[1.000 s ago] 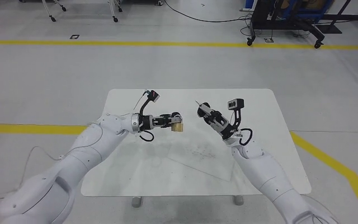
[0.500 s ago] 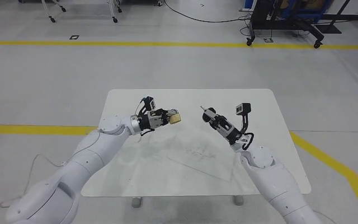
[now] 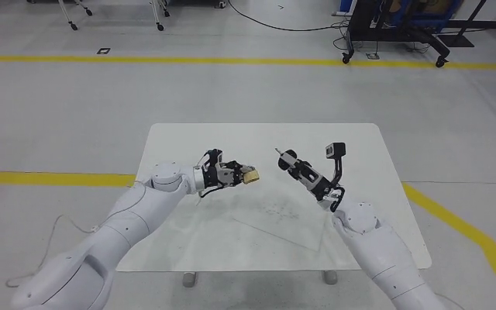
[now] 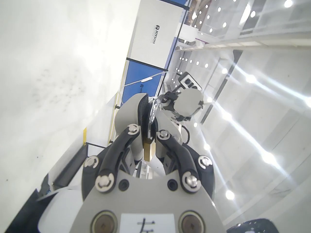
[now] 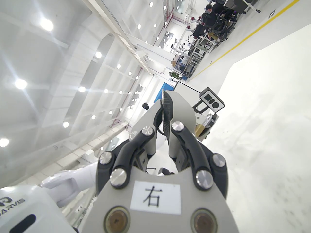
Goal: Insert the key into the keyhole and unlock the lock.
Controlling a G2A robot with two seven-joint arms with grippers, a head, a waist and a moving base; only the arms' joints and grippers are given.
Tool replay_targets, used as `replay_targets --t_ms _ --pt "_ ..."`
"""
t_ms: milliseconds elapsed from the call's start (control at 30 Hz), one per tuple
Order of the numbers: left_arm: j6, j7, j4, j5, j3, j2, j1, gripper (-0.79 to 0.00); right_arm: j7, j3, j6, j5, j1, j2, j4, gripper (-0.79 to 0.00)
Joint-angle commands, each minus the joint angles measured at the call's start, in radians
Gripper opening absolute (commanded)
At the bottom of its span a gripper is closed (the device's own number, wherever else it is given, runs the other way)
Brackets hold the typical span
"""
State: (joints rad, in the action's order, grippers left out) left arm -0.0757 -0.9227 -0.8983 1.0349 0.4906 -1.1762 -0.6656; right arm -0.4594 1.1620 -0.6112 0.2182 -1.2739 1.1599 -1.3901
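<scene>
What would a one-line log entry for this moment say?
left pincer: shut on lock | right pincer: shut on key | key and lock: apart, above table | insertion: not yet done

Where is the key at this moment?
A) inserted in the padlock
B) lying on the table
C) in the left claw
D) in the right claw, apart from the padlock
D: the right claw grips the key, with a gap to the brass padlock in the left claw.

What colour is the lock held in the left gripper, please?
The lock is brass-gold; the top view shows it best.
</scene>
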Motion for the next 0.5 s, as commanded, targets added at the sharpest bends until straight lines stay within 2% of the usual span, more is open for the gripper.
replay_targets --t_ms 0,100,167,300,400,467 --pt "-0.070 -0.010 -0.003 0.011 0.005 -0.005 0.007 -0.785 0.006 0.028 -0.053 -0.181 0.005 -0.009 -0.025 -0.785" --pt "-0.187 -0.029 -0.002 0.040 0.005 -0.019 0.021 -0.785 0.061 0.081 -0.113 -0.517 -0.015 -0.023 -0.119 -0.785" --pt "-0.250 -0.043 0.006 0.061 0.004 -0.032 0.032 -0.785 0.113 0.109 -0.101 -0.733 -0.038 -0.029 -0.203 -0.785" --pt "-0.345 -0.063 0.042 0.074 -0.010 -0.063 0.063 -0.785 0.161 0.149 -0.128 -1.017 -0.074 -0.041 -0.348 -0.785" --pt "-0.389 -0.077 0.077 0.057 -0.026 -0.086 0.087 -0.785 0.147 0.154 -0.072 -1.225 -0.087 -0.046 -0.435 -0.785" --pt "-0.399 -0.082 0.097 0.061 -0.026 -0.097 0.096 -0.785 0.153 0.127 -0.072 -1.294 -0.098 -0.046 -0.479 -0.785"
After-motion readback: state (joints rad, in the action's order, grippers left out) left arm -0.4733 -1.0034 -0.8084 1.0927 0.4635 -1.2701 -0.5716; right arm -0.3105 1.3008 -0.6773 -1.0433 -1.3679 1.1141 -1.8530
